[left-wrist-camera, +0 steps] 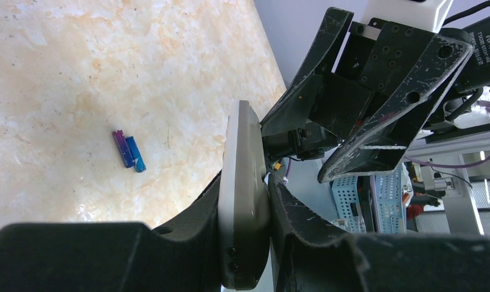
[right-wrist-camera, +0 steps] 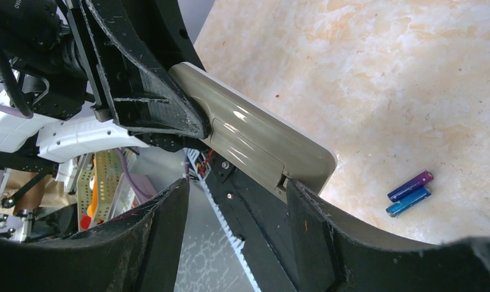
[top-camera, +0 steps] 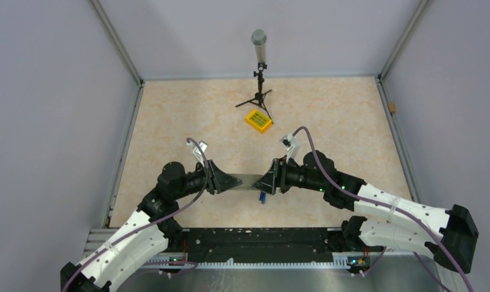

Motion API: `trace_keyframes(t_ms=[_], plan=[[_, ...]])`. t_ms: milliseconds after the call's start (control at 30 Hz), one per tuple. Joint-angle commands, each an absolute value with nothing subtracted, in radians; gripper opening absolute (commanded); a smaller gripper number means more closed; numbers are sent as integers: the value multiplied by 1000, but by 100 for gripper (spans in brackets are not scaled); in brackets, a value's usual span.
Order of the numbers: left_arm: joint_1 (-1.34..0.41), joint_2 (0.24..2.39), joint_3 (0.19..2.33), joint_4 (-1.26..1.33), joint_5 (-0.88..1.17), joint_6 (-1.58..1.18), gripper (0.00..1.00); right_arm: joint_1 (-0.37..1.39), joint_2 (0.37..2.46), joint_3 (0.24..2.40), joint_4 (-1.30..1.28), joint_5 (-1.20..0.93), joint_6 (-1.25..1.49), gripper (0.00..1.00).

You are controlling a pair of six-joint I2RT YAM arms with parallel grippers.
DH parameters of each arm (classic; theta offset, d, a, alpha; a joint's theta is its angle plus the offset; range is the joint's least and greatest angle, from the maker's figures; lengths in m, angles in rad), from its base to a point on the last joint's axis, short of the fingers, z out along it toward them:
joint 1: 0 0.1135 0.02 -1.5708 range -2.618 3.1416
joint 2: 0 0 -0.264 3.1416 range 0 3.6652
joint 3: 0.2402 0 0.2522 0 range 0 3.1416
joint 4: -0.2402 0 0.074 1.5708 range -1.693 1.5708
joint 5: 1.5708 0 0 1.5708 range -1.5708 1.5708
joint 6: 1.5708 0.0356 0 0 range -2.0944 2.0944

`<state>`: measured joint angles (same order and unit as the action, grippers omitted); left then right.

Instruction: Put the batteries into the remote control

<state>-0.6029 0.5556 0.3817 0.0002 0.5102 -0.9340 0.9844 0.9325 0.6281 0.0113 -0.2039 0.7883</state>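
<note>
**Ana:** Left pincer (left-wrist-camera: 247, 185) is pressed onto one end of the slim, grey-white plastic remote control (right-wrist-camera: 269, 131), holding it up off the beige marbled tabletop (right-wrist-camera: 382, 73) between the two arms.

**Ben:** And the other arm?

**Ana:** The right pincer (right-wrist-camera: 236, 188) is spread, with both fingers on the back side of the remote control. One finger sits close to the corner, but I cannot tell whether it touches. It grips nothing.

**Ben:** Where are the cells?

**Ana:** The two tiny blue-and-purple cylindrical batteries (right-wrist-camera: 409, 193) lie side by side, touching each other, on the tabletop. They are near the remote control and clear of both pincers.

**Ben:** So how far along are we?

**Ana:** Early, I'd say. The remote control is lifted, and its plain back faces the right wrist camera. The rectangular battery cover (right-wrist-camera: 248, 152) on that back looks seated. There is a dark slit at its end, which may only be the seam.

**Ben:** What is left, then?

**Ana:** Nearly everything. The battery cover has to come off, each of the batteries has to be picked up and seated in the compartment, and the cover likely goes back on.
</note>
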Motion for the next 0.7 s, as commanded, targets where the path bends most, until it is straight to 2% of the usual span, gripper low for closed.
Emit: trace_keyframes(t_ms=[0,667], plan=[[-602,538,379,77,510,-949,0,994,944,620,28,-183,780,59],[-602,541,358,146,556,-998,0,1032,996,638,3,-111,773,59]])
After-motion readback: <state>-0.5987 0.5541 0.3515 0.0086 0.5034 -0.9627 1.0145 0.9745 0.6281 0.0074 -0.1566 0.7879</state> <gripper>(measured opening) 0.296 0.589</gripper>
